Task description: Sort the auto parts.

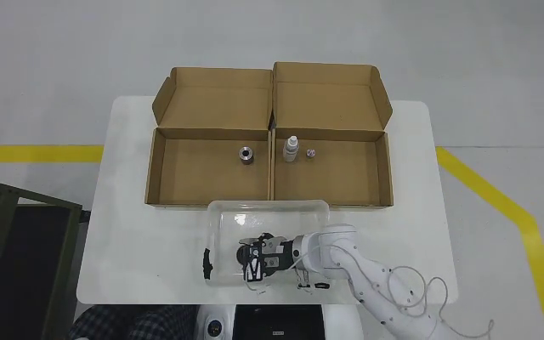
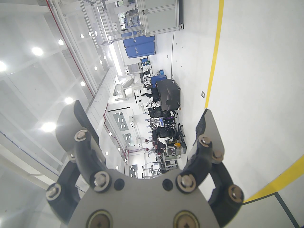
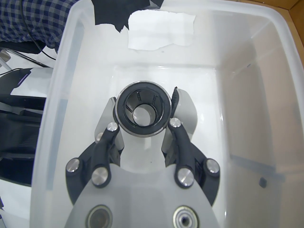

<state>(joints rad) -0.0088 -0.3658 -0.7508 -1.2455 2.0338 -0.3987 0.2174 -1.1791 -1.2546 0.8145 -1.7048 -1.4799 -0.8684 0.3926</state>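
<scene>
The jaws of my right gripper (image 3: 144, 96) were closing on a cylindrical bearing (image 3: 121, 111), low inside the clear plastic bin (image 3: 273, 15). The bin stood just beside the left cardboard box (image 1: 191, 174) and the right cardboard box (image 1: 340, 174). My left gripper (image 2: 142, 109) was spread wide, grasping nothing.

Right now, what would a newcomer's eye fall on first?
The right gripper, in the clear plastic bin, fingers closing on a linear bearing. Beyond it, two open cardboard boxes: the left box holds a metal bushing, the right box a white bottle and a tiny metal part.
</scene>
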